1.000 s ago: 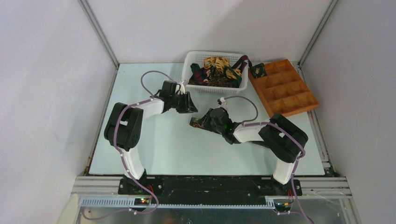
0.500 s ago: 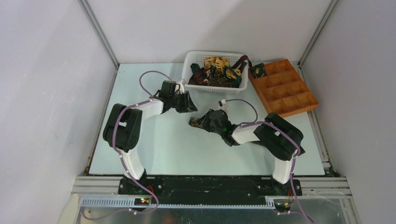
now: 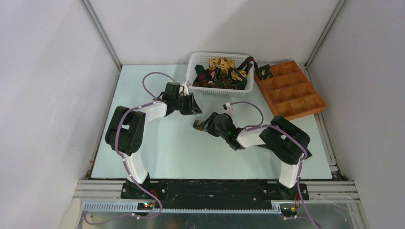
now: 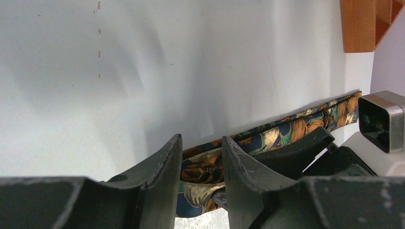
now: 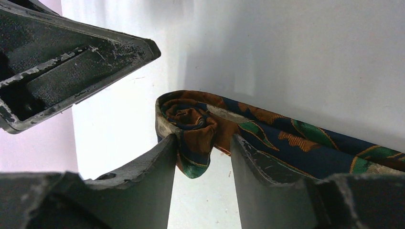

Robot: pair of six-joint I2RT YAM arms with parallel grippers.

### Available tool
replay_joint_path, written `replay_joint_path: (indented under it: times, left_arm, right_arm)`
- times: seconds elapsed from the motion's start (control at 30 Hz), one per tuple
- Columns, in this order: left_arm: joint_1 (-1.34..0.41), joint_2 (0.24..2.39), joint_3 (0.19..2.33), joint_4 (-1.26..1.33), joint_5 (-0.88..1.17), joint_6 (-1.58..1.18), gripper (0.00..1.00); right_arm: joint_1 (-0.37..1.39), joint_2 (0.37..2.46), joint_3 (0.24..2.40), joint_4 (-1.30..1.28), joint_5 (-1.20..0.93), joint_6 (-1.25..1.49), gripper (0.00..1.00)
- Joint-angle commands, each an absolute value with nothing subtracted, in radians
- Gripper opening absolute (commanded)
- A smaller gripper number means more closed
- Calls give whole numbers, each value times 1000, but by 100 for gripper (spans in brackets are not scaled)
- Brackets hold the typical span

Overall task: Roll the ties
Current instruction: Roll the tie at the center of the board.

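right pincer [image 5: 204,139] parted around rolled end of patterned tie [image 5: 286,138] on worktop [image 5: 310,57], left pincer [image 4: 201,139] slightly parted, empty, hovering near

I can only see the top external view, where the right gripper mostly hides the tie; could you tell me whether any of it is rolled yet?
Observer: Yes. In the right wrist view, the end of the tie is wound into a small coil.
Operator: Thank you. Is the right gripper holding that coil?
Observer: The right gripper has its fingers open around the coil, not pinching it.
Operator: And is the left gripper on the tie?
Observer: No. The left gripper has its fingers slightly apart, and the right wrist view shows it clear of the coil. The unrolled length runs straight across the table.
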State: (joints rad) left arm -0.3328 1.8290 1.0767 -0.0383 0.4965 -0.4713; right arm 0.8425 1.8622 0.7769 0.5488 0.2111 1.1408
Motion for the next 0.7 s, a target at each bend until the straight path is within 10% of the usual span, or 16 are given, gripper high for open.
replay_joint_path:
  times: [0.0,0.67]
  left_arm:
    - [-327,1791,1084,-12,500,-480,41]
    - [-326,1799,1089,-16,500,-479,41]
  right_arm:
    - [849,1799,773,476,272,1083,50]
    - [848,1780,773,413,309,1024,32]
